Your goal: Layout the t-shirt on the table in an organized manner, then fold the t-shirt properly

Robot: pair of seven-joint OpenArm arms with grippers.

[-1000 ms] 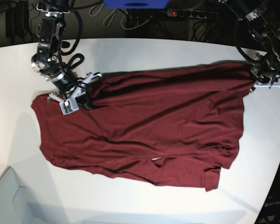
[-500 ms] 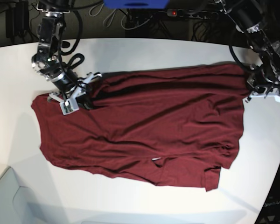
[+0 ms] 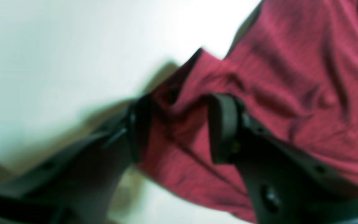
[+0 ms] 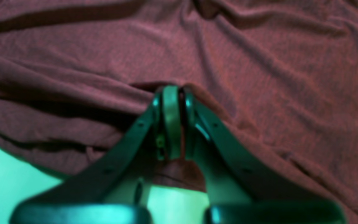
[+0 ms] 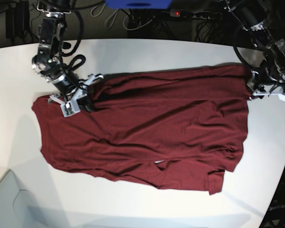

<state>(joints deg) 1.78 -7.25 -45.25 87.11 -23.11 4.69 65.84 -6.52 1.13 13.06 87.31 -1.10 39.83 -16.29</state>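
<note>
Spreading step: maroon t-shirt (image 5: 142,128) mid-frame on white table (image 5: 147,52). Right tool (image 4: 171,93) pinching cloth at left. Left tool (image 3: 179,127) wide over right corner. Next: smooth wrinkles flat.

- One t-shirt (image 5: 147,128), dark maroon, the only garment, spread across the middle of the scene.
- One table (image 5: 147,54), white, under the shirt.
- Two robot arms: one at the far left, one at the far right.
- Two grippers, one per arm: the right gripper (image 5: 76,97) at the shirt's far left part, the left gripper (image 5: 266,90) at its far right corner.
- Two fingers on each gripper in the wrist views, one of the left gripper's at (image 3: 224,127); that view is blurred, so the count is less sure there.
- One blue object (image 5: 137,4) at the far edge, cut off by the frame.
- One power strip (image 5: 194,14) beyond the table, with one red light.
</note>
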